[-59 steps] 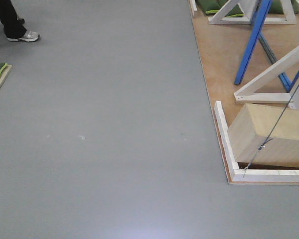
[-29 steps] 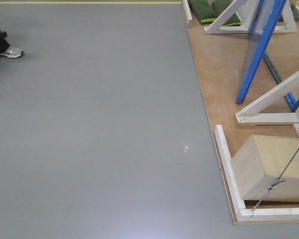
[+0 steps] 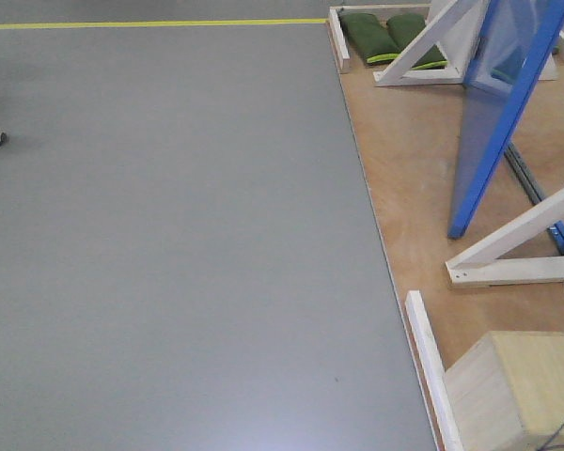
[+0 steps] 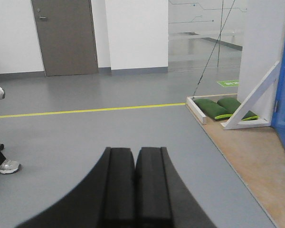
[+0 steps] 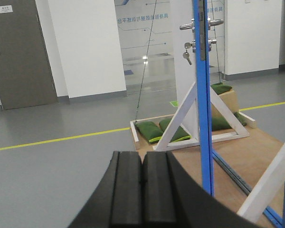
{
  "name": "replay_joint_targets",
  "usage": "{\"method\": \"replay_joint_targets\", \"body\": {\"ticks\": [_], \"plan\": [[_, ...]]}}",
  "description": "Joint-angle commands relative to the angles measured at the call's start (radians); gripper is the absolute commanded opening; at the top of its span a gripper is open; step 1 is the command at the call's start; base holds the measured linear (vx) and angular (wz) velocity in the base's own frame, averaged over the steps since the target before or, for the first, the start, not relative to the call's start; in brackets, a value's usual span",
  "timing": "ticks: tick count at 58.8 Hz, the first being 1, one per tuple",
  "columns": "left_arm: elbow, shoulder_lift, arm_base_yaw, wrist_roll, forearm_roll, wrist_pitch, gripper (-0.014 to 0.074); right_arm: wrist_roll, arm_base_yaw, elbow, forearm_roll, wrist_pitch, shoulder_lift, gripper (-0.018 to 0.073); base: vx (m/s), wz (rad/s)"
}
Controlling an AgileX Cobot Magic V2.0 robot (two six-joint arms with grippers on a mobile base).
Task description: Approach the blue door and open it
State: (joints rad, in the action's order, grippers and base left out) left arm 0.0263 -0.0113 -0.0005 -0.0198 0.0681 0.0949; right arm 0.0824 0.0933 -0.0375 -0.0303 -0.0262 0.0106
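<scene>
Black left hand (image 4: 134, 152) closed, right hand (image 5: 142, 155) closed

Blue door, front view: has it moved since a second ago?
No. The blue door sits lower in frame, but its foot keeps its place beside the white brace; the camera moved instead.

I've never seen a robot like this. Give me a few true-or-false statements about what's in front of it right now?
The left hand and right hand are both shut, holding nothing. True.
A key hangs by the blue door's lock. True.
The right hand touches the door's lever handle. False: the handle is well ahead of it.
The green cushions sit on a chair. False: they lie on the wooden platform.
</scene>
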Motion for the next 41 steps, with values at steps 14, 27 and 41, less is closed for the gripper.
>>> {"method": "replay_joint_targets", "body": {"ticks": [14, 27, 41], "plan": [[-0.019, -0.014, -0.007, -0.007, -0.002, -0.083, 0.0073, -0.009, 0.005, 0.006, -0.011, 0.080, 0.014, -0.0001, 0.50, 0.05], [-0.019, -0.014, -0.007, -0.007, -0.002, -0.083, 0.0073, -0.009, 0.005, 0.006, -0.011, 0.080, 0.014, -0.0001, 0.52, 0.07], [-0.019, -0.014, -0.007, -0.007, -0.002, -0.083, 0.0073, -0.009, 0.005, 0.006, -0.011, 0.080, 0.014, -0.0001, 0.51, 0.02]]}}
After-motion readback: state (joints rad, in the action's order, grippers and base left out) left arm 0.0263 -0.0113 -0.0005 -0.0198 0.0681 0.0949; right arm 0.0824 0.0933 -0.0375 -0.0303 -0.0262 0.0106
